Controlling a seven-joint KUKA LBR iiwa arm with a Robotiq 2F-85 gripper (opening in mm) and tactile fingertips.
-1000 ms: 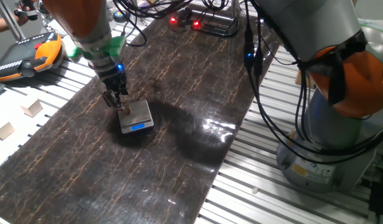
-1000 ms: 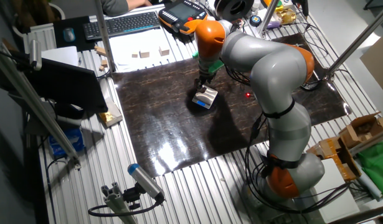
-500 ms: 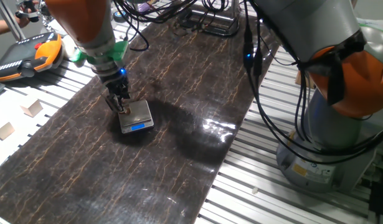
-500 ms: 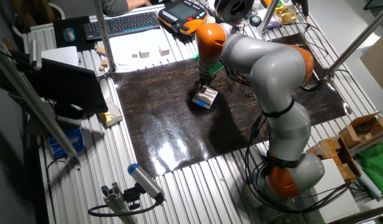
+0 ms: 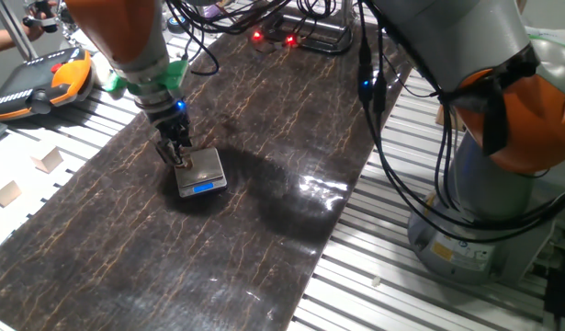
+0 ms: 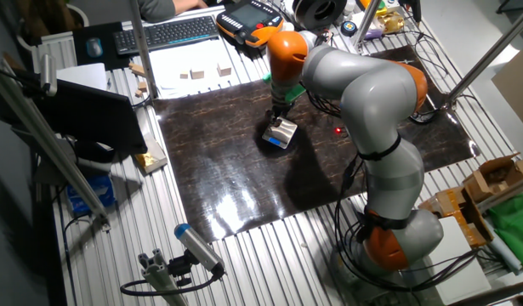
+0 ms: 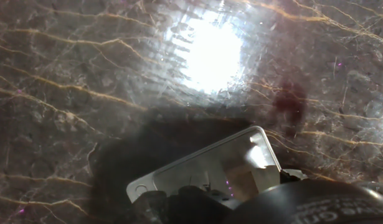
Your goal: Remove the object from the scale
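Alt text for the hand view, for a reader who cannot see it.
A flat square silver-grey digital scale lies tilted in frame on a glossy dark marble-patterned mat, seen from just above. Dark blurred hardware of the hand fills the bottom edge and hides part of the scale; a bright light reflection sits above it.

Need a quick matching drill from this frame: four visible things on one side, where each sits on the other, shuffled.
Things:
1. small flat silver-grey digital scale
2. black two-finger gripper
3. pale tan wooden blocks
4. orange and black handheld pendant

Places:
A. on the metal slats beside the dark mat's edge
B. on the dark marbled mat
C. at the table's far corner, off the mat
D. down at the scale's far edge

Pairs: 1-B, 2-D, 3-A, 4-C
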